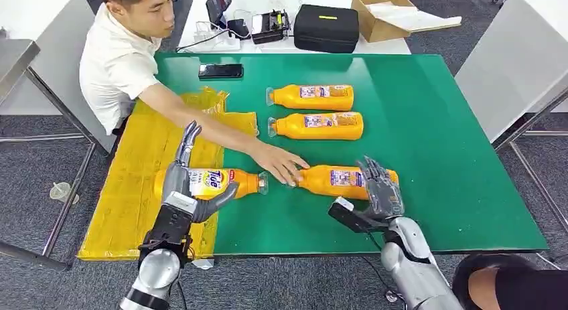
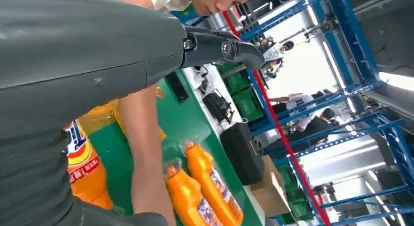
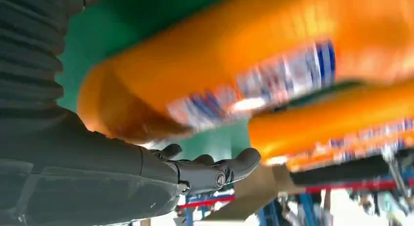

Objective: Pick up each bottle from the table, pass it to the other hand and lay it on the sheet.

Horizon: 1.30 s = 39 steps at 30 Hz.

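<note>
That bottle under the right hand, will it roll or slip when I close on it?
Probably some of both. The bottle lies on its side on the smooth green table, so a nudge may roll it. Its glossy orange plastic looks slick. It looks full, so likely heavy; the right hand should wrap the body.

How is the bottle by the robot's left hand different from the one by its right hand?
The left bottle lies partly on the yellow sheet, its cap pointing right; the right bottle lies wholly on the green table, its cap pointing left. The left hand hovers open above its bottle; the right hand is moving at the base end of its bottle, whose cap a person's hand touches. Both are orange, lying flat.
</note>
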Available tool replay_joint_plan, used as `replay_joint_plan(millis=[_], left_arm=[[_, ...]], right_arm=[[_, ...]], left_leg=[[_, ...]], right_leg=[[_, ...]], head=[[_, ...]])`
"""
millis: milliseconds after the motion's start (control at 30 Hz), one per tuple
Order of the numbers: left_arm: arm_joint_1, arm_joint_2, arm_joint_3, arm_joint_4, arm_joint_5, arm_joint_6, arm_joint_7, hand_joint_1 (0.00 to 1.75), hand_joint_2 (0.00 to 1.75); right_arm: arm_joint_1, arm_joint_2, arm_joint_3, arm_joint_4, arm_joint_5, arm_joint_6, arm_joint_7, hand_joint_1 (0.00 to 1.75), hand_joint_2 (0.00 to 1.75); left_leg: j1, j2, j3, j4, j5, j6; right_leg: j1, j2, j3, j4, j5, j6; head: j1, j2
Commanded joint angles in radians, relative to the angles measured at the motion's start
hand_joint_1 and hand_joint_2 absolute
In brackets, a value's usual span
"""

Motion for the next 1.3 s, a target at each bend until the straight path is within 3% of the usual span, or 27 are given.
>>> replay_joint_plan(millis=[33, 300, 567, 733, 900, 1300], left_arm=[[-0.015, 0.009, 0.0, 0.02, -0.005, 0.003, 0.005, 0.0, 1.75], [-0.02, 0.013, 0.001, 0.024, -0.011, 0.009, 0.003, 0.0, 1.75], [-0.016, 0.012, 0.009, 0.018, -0.019, 0.015, 0.004, 0.0, 1.75], [-0.016, 0.019, -0.001, 0.017, -0.028, 0.016, 0.004, 0.0, 1.75], [-0.012, 0.026, 0.002, 0.02, -0.032, 0.022, 0.009, 0.0, 1.75], [-0.014, 0.026, 0.001, 0.024, -0.033, 0.022, 0.009, 0.0, 1.75]], right_arm=[[-0.136, -0.089, 0.184, 0.08, 0.116, 0.068, 0.113, 0.0, 1.75], [-0.196, -0.109, 0.229, 0.124, 0.101, 0.126, 0.125, 0.0, 1.75], [-0.249, -0.11, 0.277, 0.138, 0.146, 0.111, 0.171, 0.0, 1.75], [-0.246, -0.125, 0.281, 0.137, 0.083, 0.176, 0.146, 0.0, 1.75], [-0.266, -0.161, 0.31, 0.21, 0.05, 0.288, 0.194, 0.0, 1.75], [-0.27, -0.161, 0.315, 0.213, 0.049, 0.29, 0.194, 0.0, 1.75]], left_leg=[[-0.001, 0.005, 0.002, 0.001, -0.001, 0.001], [0.0, 0.003, 0.003, 0.0, -0.001, 0.0], [0.0, 0.004, 0.003, 0.001, -0.001, 0.0], [0.0, 0.004, 0.004, 0.001, -0.001, 0.0], [-0.001, 0.002, 0.003, 0.0, -0.001, 0.001], [0.0, 0.002, 0.004, 0.0, -0.001, 0.0]], right_leg=[[0.0, 0.003, 0.001, 0.0, 0.0, -0.002], [0.0, 0.002, 0.002, 0.0, 0.0, -0.003], [0.0, 0.003, 0.002, 0.0, 0.0, -0.003], [0.001, 0.002, 0.003, 0.0, 0.0, -0.003], [0.0, 0.001, 0.003, 0.0, -0.001, -0.002], [0.001, 0.001, 0.004, -0.001, 0.0, -0.003]], head=[[0.0, 0.0], [0.0, 0.0], [0.0, 0.0], [0.0, 0.0], [0.0, 0.0], [0.0, 0.0]])
